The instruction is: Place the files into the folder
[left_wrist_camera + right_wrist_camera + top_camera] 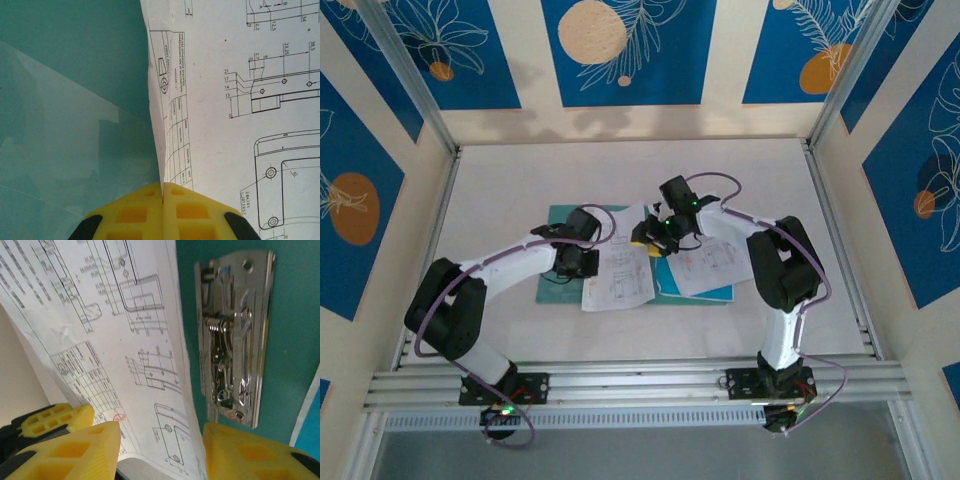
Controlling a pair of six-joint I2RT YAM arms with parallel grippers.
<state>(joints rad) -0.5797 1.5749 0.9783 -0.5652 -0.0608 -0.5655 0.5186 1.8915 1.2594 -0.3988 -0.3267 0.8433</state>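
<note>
Files (115,330), thin white sheets printed with black line drawings, lie curled across the flat teal folder (75,50). My left gripper (163,197) is pinched shut on one sheet's edge. My right gripper (160,445) stands partly open astride the same sheet's opposite edge, beside the folder's shiny metal clip (235,335).

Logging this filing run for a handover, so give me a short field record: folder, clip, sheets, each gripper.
folder: teal folder, open flat on the table
clip: metal clip on the folder's inside, uncovered
sheets: white sheets of line drawings lying loose across the folder
left gripper: shut on the edge of a white sheet
right gripper: open, the same sheet's corner between its fingers
</note>
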